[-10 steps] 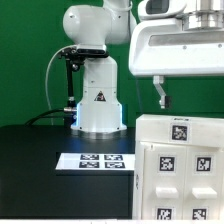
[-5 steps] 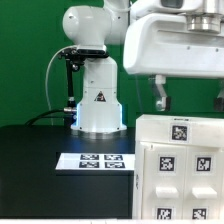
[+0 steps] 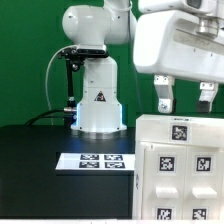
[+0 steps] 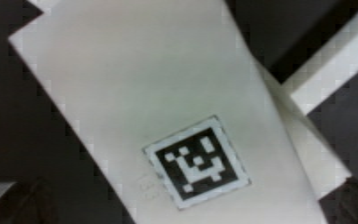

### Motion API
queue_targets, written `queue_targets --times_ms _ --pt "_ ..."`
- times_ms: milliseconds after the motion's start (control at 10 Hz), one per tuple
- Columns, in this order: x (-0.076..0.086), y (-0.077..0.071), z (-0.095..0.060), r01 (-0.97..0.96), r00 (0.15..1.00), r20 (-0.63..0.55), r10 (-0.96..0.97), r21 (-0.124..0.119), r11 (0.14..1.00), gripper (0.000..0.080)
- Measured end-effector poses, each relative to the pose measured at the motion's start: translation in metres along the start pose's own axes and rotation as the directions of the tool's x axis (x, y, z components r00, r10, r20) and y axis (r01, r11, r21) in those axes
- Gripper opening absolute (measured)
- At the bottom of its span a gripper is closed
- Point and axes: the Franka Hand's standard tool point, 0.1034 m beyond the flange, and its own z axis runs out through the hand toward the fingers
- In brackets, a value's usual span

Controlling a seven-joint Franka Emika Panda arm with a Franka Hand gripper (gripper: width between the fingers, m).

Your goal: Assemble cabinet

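Hovering spread-fingered over the cabinet, the pincer, tagged white panel directly beneath it.

A robotics lab is showing here: a green backdrop is hanging behind a black tabletop, the arm's white base is standing bolted on it, and the marker board is lying flat before it; cables, probably, are trailing down beside the base.
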Motion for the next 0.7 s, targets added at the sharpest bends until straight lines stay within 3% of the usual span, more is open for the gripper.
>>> queue_targets --times_ms 100,600,700 --pt "0.0008 -0.0001 0.0008 0.126 0.991 0.044 -0.127 0.023 0.992 0.0797" --pt "-0.0034 0.0072 -0.0011 0.237 0.97 0.053 -0.237 0.011 0.972 0.0797" --pt "-0.0037 0.0043 0.0049 0.19 0.979 0.071 -0.192 0.025 0.981 0.0797"
